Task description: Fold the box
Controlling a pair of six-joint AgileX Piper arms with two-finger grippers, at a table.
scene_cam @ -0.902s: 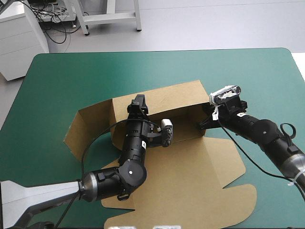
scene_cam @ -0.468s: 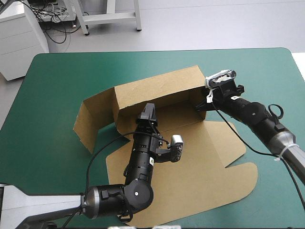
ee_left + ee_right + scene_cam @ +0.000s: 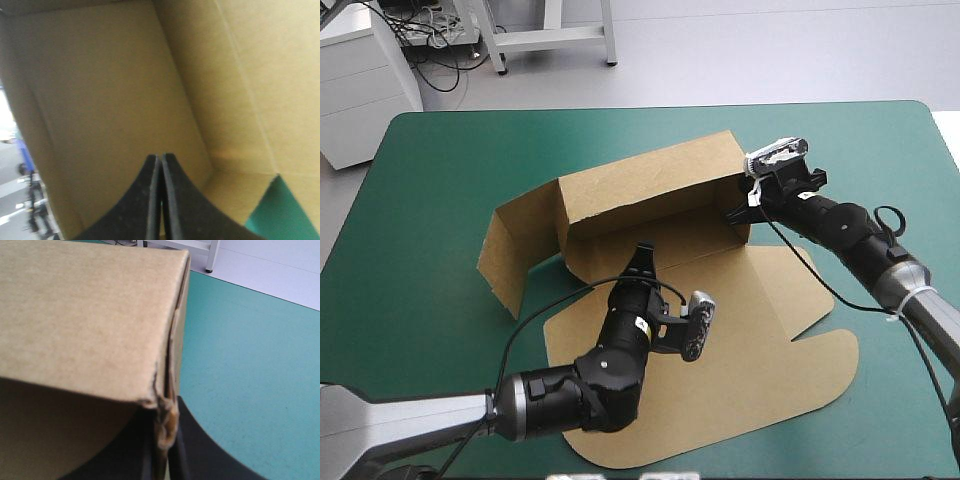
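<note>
The brown box (image 3: 650,190) lies mid-table with its long back wall raised and a side flap (image 3: 505,255) standing out at the left. Its wide lid panel (image 3: 760,340) rests flat toward the near edge. My left gripper (image 3: 643,250) hovers shut over the box floor, short of the back wall, holding nothing. In the left wrist view the black fingers meet in one arch (image 3: 160,159) before the inner board (image 3: 110,75). My right gripper (image 3: 738,213) is shut on the box's right end wall. In the right wrist view the board's worn corner (image 3: 167,415) sits pinched between the fingers.
The teal-green cover (image 3: 440,180) shows in broad bands along the far edge and on both sides of the box. It also lies past the box's right corner (image 3: 250,365). My left arm lies across the flat lid panel.
My left gripper drew back from the back wall toward the near side and went from open to shut. The right gripper kept its hold, and the box's back wall stands a little higher and farther.
</note>
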